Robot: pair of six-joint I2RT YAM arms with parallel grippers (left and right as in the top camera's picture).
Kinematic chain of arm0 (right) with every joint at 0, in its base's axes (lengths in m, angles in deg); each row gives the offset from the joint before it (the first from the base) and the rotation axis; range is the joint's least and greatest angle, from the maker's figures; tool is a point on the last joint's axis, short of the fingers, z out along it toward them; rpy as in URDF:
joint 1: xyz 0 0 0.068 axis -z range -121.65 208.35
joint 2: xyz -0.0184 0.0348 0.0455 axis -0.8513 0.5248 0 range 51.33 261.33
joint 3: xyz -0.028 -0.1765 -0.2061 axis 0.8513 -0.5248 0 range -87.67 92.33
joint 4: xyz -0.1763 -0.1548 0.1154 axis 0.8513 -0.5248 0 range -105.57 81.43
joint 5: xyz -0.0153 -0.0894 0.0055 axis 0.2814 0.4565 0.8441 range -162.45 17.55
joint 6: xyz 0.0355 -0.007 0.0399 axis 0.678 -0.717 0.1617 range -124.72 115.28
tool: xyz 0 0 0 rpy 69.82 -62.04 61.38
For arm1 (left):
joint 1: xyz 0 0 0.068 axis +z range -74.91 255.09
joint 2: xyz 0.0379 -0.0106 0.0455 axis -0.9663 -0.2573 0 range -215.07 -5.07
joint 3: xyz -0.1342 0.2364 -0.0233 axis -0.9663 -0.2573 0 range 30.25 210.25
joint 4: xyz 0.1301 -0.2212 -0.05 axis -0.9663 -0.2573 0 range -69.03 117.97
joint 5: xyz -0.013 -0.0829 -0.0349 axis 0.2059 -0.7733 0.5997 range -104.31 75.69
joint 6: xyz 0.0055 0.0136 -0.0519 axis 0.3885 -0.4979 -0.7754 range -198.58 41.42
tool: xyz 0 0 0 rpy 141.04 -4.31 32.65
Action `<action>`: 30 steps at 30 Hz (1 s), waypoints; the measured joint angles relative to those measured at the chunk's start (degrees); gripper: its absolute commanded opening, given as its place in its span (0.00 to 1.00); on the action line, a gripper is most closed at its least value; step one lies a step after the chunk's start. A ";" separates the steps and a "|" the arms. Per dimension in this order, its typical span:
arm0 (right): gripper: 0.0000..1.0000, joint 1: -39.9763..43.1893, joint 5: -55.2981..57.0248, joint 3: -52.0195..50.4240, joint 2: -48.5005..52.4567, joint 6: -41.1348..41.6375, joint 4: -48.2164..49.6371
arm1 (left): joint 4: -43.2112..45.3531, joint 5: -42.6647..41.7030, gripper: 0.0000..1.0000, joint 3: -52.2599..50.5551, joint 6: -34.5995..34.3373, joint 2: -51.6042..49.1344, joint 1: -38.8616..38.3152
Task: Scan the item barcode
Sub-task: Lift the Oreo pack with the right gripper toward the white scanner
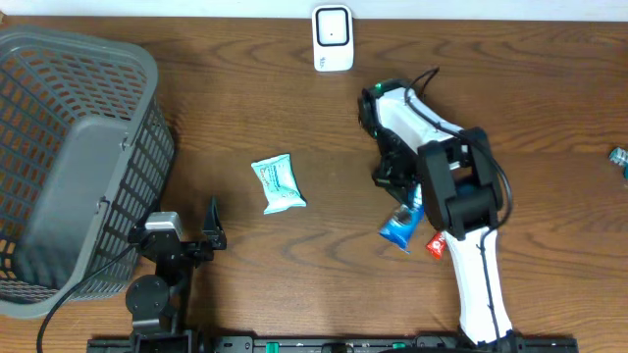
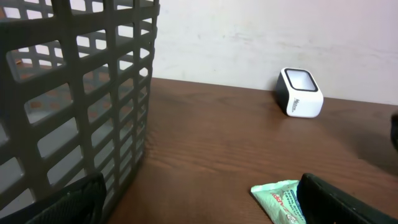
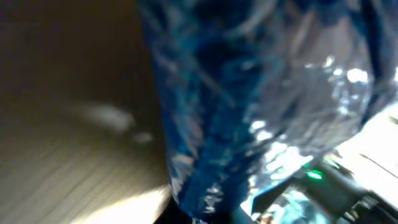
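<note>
You've got a glossy blue packet (image 1: 400, 228), mint-green packet (image 1: 279, 183) with darker green print, red packet (image 1: 436, 245), grey lattice basket (image 1: 152, 157), white scanner (image 1: 333, 37) with black trim, dark brown wood-grain table (image 1: 245, 98)

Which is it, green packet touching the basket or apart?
Apart. The overhead view shows bare wood between the green packet and the basket.

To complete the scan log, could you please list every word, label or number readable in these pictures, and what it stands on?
On the scanner: dark print, too small to read.
On the green packet: print too blurred to read.
On the blue packet: print blurred, unreadable.
Nothing is legible.
</note>
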 measured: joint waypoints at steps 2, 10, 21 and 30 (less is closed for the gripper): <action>0.01 -0.28 -2.84 0.20 -3.58 -2.91 1.81 | 0.00 0.00 0.98 0.00 0.00 0.00 0.00; 0.02 -1.46 -11.54 1.16 -21.75 -13.88 6.25 | 0.00 0.00 0.98 0.00 0.00 0.00 0.00; 0.01 -2.08 -32.98 1.33 -25.86 -38.01 15.61 | 0.00 0.02 0.98 0.00 0.00 0.00 0.00; 0.01 -2.80 -56.02 1.16 -25.86 -61.68 18.10 | 0.00 0.02 0.98 0.00 0.00 -0.02 0.00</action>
